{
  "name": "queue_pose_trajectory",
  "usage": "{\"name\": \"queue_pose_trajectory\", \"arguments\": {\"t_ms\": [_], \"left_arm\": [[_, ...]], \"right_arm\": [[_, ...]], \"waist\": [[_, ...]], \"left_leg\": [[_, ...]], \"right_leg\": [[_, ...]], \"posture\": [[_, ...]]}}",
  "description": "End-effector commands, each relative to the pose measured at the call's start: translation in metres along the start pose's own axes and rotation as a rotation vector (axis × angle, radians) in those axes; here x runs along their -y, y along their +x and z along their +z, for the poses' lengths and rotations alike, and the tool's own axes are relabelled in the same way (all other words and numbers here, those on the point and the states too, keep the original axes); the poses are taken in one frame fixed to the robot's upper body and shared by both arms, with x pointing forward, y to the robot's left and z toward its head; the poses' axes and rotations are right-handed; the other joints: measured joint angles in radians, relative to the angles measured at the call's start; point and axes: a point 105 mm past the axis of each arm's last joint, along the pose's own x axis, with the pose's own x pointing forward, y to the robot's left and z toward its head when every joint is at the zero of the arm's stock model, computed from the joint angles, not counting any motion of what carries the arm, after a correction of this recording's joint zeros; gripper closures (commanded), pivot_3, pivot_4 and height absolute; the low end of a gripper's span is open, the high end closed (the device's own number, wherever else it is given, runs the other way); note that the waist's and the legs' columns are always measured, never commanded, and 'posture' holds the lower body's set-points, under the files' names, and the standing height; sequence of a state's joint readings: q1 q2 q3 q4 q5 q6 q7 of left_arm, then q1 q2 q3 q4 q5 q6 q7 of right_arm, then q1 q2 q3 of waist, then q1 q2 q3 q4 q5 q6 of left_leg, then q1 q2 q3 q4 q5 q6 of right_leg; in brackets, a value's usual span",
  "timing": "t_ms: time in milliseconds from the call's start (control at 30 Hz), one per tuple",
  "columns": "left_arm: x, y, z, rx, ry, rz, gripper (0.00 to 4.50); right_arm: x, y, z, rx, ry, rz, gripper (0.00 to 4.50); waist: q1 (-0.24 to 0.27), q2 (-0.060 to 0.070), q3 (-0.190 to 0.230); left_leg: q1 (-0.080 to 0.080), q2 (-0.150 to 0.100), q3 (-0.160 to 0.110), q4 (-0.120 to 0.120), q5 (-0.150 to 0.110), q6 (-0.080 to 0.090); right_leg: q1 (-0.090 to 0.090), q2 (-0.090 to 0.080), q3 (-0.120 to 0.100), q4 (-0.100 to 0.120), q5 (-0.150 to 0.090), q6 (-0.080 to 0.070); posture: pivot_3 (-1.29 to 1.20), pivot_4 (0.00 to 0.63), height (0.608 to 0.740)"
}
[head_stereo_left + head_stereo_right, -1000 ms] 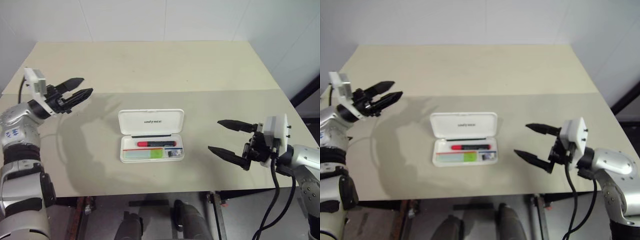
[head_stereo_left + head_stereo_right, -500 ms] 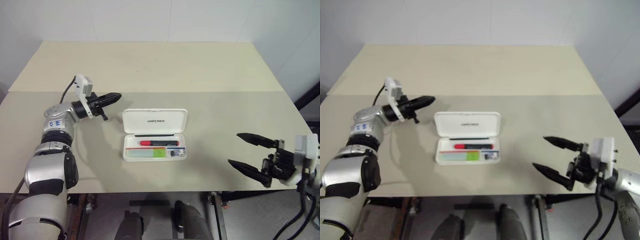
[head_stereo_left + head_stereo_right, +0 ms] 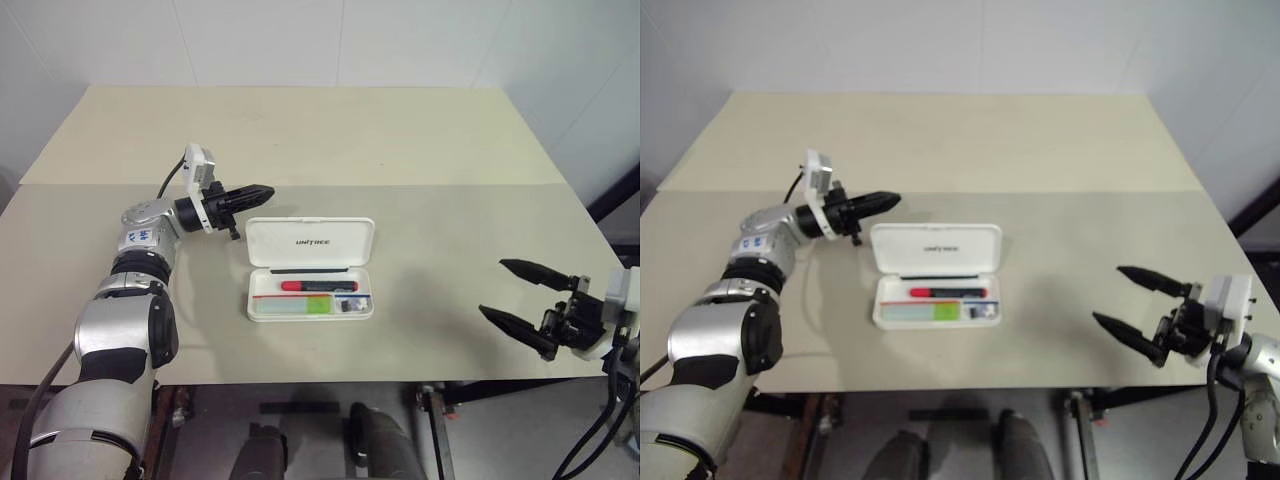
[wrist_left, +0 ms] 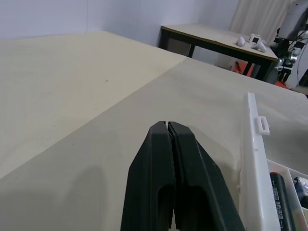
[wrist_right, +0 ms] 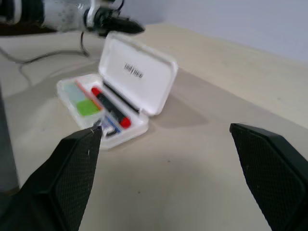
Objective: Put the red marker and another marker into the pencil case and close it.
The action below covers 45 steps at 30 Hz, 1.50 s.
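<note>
The white pencil case (image 3: 310, 240) lies open mid-table, its lid standing back with the lettering showing. In its tray lie the red marker (image 3: 315, 286) and, in front of it, a pale strip and a green block (image 3: 300, 305). My left gripper (image 3: 268, 190) is shut and empty; it points level at the lid's far left corner, just short of it. The left wrist view shows its shut fingertips (image 4: 167, 126) beside the lid's edge (image 4: 252, 159). My right gripper (image 3: 493, 288) stands open and empty near the table's front right edge, well clear of the case (image 5: 139, 72).
A seam (image 3: 450, 184) runs across the beige table behind the case. The table's front edge (image 3: 400, 381) is close to my right gripper. Beyond the table, a second table (image 4: 216, 41) with small white objects stands in the left wrist view.
My left gripper has shut and swung right, from the table's left side to the lid's far left corner. The right gripper, still open, has drawn away to the right and toward the front edge.
</note>
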<state>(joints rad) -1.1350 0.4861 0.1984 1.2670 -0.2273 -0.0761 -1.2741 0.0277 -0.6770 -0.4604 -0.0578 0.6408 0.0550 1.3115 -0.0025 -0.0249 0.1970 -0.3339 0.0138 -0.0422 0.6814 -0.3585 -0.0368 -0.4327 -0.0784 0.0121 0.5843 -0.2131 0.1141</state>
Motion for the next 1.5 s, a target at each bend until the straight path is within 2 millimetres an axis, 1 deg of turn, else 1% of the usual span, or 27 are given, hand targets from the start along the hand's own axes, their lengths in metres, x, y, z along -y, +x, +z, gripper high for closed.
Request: {"name": "queue_pose_trajectory", "arguments": {"t_ms": [33, 133, 300, 433, 533, 767, 833, 967, 1167, 1300, 1367, 1500], "left_arm": [[0.003, 0.005, 0.01, 0.01, 0.027, -0.034, 4.47], [0.005, 0.008, 0.008, 0.007, 0.025, -0.045, 4.47], [0.01, 0.012, 0.004, -0.002, 0.022, -0.081, 4.47], [0.012, 0.012, 0.002, -0.004, 0.02, -0.095, 4.47], [0.014, 0.012, 0.0, -0.008, 0.018, -0.11, 4.47], [0.027, 0.014, -0.007, -0.019, 0.011, -0.213, 4.47], [0.031, 0.014, -0.006, -0.021, 0.019, -0.254, 4.47], [0.044, 0.015, -0.006, -0.039, 0.018, -0.36, 4.47], [0.066, 0.012, -0.019, -0.099, -0.016, -0.491, 4.47], [0.082, 0.008, -0.025, -0.128, -0.038, -0.545, 4.47], [0.093, 0.006, -0.033, -0.144, -0.072, -0.572, 4.47], [0.107, 0.004, -0.04, -0.156, -0.093, -0.59, 4.47]], "right_arm": [[0.01, 0.009, 0.01, 0.024, -0.102, 0.069, 0.0], [0.02, 0.015, 0.009, 0.022, -0.118, 0.111, 0.0], [0.036, 0.021, 0.004, -0.043, -0.184, 0.236, 0.0], [0.052, 0.026, 0.005, -0.08, -0.19, 0.261, 0.0], [0.057, 0.028, 0.007, -0.091, -0.188, 0.271, 0.0], [0.049, 0.029, 0.013, -0.084, -0.135, 0.329, 0.0], [0.046, 0.028, 0.013, -0.077, -0.132, 0.336, 0.0], [0.04, 0.025, 0.015, -0.062, -0.11, 0.348, 0.0], [0.036, 0.019, 0.01, -0.08, -0.092, 0.356, 0.0], [0.039, 0.023, 0.01, -0.062, -0.098, 0.353, 0.0], [0.042, 0.03, 0.013, -0.027, -0.111, 0.349, 0.0], [0.043, 0.037, 0.017, 0.014, -0.107, 0.359, 0.0]], "waist": [[-0.004, 0.0, 0.0], [-0.002, 0.0, 0.0], [-0.001, 0.001, 0.0], [-0.001, 0.001, 0.0], [-0.002, 0.001, 0.0], [-0.001, 0.001, 0.0], [-0.001, 0.001, 0.0], [0.0, 0.001, 0.0], [0.001, 0.001, 0.0], [0.001, 0.001, 0.0], [0.0, 0.001, 0.0], [-0.002, 0.001, 0.001]], "left_leg": [[0.0, 0.0, 0.001, 0.001, 0.0, 0.0], [0.001, -0.001, 0.002, 0.001, 0.0, 0.0], [0.001, -0.001, 0.001, 0.001, 0.0, 0.0], [0.0, -0.001, 0.001, 0.001, 0.0, 0.0], [-0.001, -0.001, 0.001, 0.001, 0.0, 0.0], [-0.002, -0.001, 0.002, 0.001, 0.0, 0.0], [-0.002, -0.001, 0.002, 0.001, 0.0, 0.0], [-0.002, -0.001, 0.002, 0.001, 0.0, 0.0], [-0.002, -0.001, 0.002, 0.001, 0.0, 0.0], [-0.002, -0.001, 0.002, 0.002, 0.0, 0.0], [-0.001, -0.001, 0.002, 0.002, 0.0, 0.0], [-0.001, 0.0, 0.002, 0.002, 0.0, 0.0]], "right_leg": [[0.0, 0.0, 0.001, -0.001, 0.001, 0.001], [0.0, 0.0, 0.002, -0.001, 0.001, 0.002], [0.0, 0.0, 0.001, -0.001, 0.001, 0.002], [-0.002, -0.001, 0.001, -0.001, 0.001, 0.002], [-0.003, -0.001, 0.001, -0.001, 0.001, 0.002], [-0.004, -0.001, 0.001, -0.001, 0.001, 0.002], [-0.004, -0.001, 0.001, -0.001, 0.001, 0.002], [-0.004, -0.001, 0.001, -0.001, 0.001, 0.002], [-0.004, -0.001, 0.002, 0.0, 0.001, 0.002], [-0.004, -0.001, 0.003, 0.0, 0.001, 0.002], [-0.004, -0.001, 0.003, 0.0, 0.001, 0.002], [-0.004, -0.001, 0.003, 0.001, 0.001, 0.002]], "posture": [[0.0, 0.15, 0.74], [0.0, 0.15, 0.74], [0.0, 0.15, 0.74], [0.0, 0.15, 0.74], [0.0, 0.15, 0.74], [0.0, 0.15, 0.74], [0.0, 0.15, 0.74], [0.0, 0.15, 0.74], [0.0, 0.15, 0.74], [0.0, 0.15, 0.74], [0.0, 0.15, 0.74], [0.0, 0.15, 0.74]]}}
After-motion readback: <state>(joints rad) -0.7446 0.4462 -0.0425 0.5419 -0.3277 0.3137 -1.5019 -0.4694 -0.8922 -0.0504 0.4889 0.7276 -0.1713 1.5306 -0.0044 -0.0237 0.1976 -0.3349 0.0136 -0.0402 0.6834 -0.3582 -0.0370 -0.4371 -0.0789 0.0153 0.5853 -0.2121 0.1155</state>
